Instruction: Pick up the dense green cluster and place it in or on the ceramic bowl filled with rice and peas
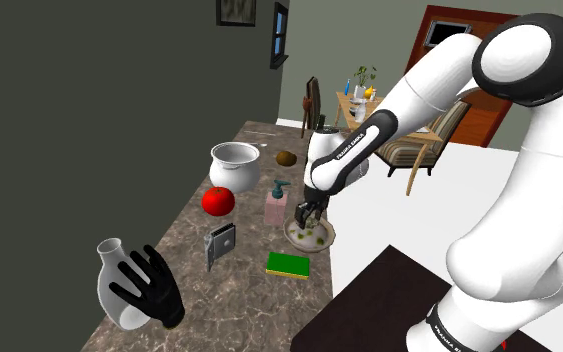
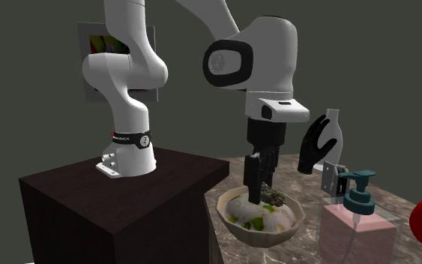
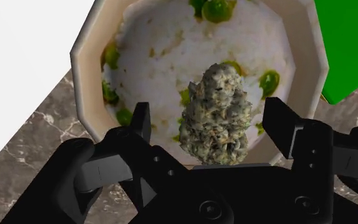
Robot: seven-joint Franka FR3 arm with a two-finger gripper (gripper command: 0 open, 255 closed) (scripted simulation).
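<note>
A white Franka arm's black gripper [image 3: 209,109] hangs low over a pale, many-sided bowl [image 3: 85,57] of white rice and green peas on a dark marbled counter [image 1: 239,300]. Its two fingers [image 3: 142,118] stand well apart and hold nothing. The dense grey-green cluster [image 3: 217,114] sits upright on the rice inside the bowl, between the fingers, with a clear gap on each side.

In the second exterior view the gripper [image 2: 260,191] points straight down into the bowl [image 2: 235,225], and the cluster [image 2: 275,197] shows just beside the fingertips (on the rice, not lifted). A pink soap dispenser with a teal pump [image 2: 355,217] stands at three o'clock from the bowl. A black glove [image 2: 318,146] rises at about one o'clock, farther back. The arm's dark box stand [image 2: 112,202] sits at nine o'clock.

From the shoulder view, the gripper [image 1: 307,213] is over the bowl [image 1: 326,238] near the counter's edge. A green sponge [image 1: 288,264] lies at seven o'clock from the bowl. The soap dispenser [image 1: 277,203] stands between ten and eleven. Beyond it are a red tomato [image 1: 218,201] and a white pot [image 1: 235,165].
</note>
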